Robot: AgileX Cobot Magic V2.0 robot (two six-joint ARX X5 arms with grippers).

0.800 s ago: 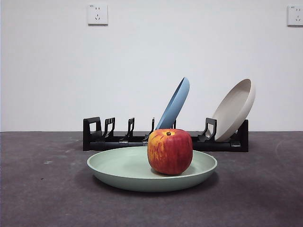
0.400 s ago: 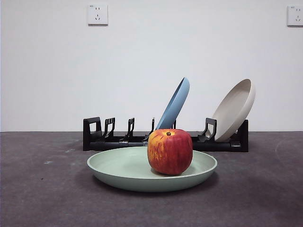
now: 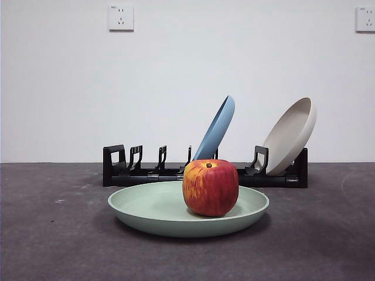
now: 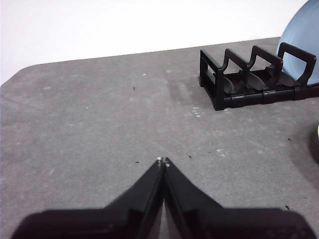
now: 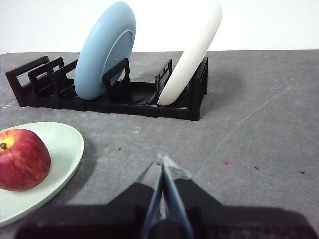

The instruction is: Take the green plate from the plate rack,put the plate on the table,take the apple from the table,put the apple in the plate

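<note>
The green plate (image 3: 152, 209) lies flat on the table (image 3: 47, 234) in front of the plate rack (image 3: 140, 172). The apple (image 3: 210, 187) sits upright in the plate, right of its middle. In the right wrist view the apple (image 5: 22, 159) and the green plate (image 5: 62, 149) show to one side of my right gripper (image 5: 162, 160), which is shut, empty and apart from them above bare table. My left gripper (image 4: 162, 161) is shut and empty over bare table, away from the rack's empty end (image 4: 234, 84). Neither gripper shows in the front view.
A blue plate (image 3: 215, 129) and a beige plate (image 3: 290, 136) lean in the rack behind the green plate. They also show in the right wrist view as the blue plate (image 5: 104, 50) and the beige plate (image 5: 192, 55). Wall sockets (image 3: 120, 17) are on the white wall.
</note>
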